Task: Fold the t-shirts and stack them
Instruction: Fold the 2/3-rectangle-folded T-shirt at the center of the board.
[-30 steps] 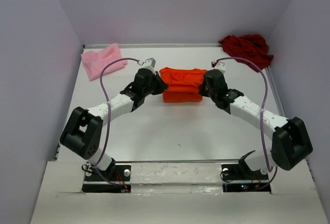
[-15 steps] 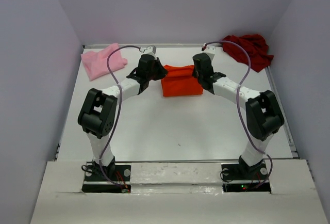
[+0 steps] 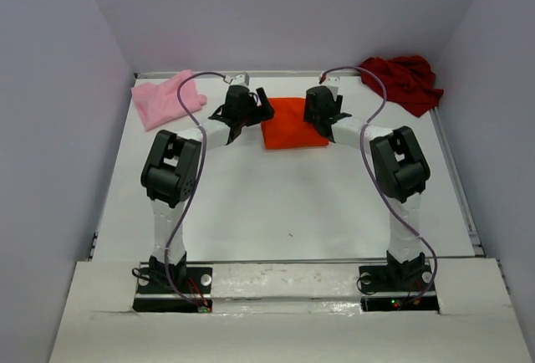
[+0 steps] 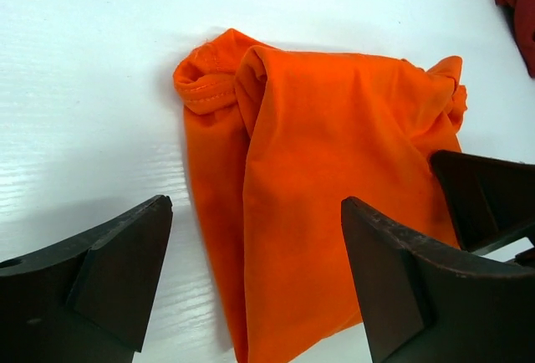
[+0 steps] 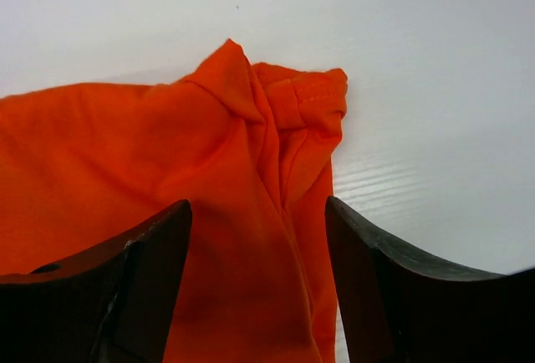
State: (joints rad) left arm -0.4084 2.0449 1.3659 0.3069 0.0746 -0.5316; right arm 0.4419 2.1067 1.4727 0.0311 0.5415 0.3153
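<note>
While the white table (image 3: pixel 292 204) has the orange t-shirt (image 3: pixel 288 125) folded small at its far middle, likely as the bottom of the stack, the left gripper (image 4: pixel 255 204) and right gripper (image 5: pixel 257 206) sit at its two ends, fingers wide apart, holding nothing.

Orange shirt (image 3: pixel 288 125) fills the gap between left claw (image 3: pixel 264 110) and right claw (image 3: pixel 311 114).

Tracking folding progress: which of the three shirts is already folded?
The orange t-shirt, a compact rectangle mid-table between the left gripper and right gripper; the pink t-shirt and dark red t-shirt lie crumpled in the far corners.
</note>
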